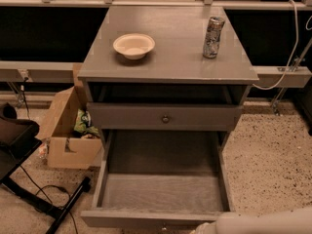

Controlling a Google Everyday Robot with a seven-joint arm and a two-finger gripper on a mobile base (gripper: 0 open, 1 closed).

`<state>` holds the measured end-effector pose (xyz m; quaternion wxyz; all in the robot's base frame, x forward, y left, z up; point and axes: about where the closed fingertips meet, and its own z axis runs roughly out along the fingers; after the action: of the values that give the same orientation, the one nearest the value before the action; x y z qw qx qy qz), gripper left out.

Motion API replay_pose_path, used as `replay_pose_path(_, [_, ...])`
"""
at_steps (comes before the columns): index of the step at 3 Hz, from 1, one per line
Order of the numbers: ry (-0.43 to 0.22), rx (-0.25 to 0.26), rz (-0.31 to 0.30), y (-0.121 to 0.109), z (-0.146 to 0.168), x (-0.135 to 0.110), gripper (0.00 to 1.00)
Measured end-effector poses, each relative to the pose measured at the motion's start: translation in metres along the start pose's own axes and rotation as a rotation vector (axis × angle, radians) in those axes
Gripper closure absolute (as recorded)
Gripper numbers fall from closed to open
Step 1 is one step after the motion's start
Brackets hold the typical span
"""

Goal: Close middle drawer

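Grey wood all round on this one. The middle drawer (pixel 161 191) is pulled way out toward me, and its plain front (pixel 146 217) runs along the very bottom of the camera view. It looks empty inside, so I reckon it's light, and being a stiff wooden box it should just slide if it's pushed square. No real need to grab anything. I'd press flat on the front, close to the centre where the little knob should be (it's basically cut off at the bottom edge), because a push out near a corner could skew it in its runners and jam it. My gripper (pixel 201 229) is down at the bottom edge, just beside the front's right half, with my white arm (pixel 265 222) trailing off to the right. It's shut, but honestly can't tell whether it's got hold of anything. Above sits the top drawer (pixel 165 116), nearly shut. Up on the cabinet top (pixel 170 65) there's a bowl (pixel 134 45) and a can (pixel 213 37), and a cardboard box (pixel 63 130) is on the floor off to one side.
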<state>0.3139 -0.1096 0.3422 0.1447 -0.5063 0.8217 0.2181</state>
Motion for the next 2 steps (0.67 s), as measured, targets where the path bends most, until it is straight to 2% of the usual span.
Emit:
replay_pose_path(1, [-0.043, -0.017, -0.010, -0.017, 0.043, 0.002, 1.00])
replay_pose_path(2, [-0.079, -0.023, -0.014, -0.030, 0.067, -0.002, 1.00])
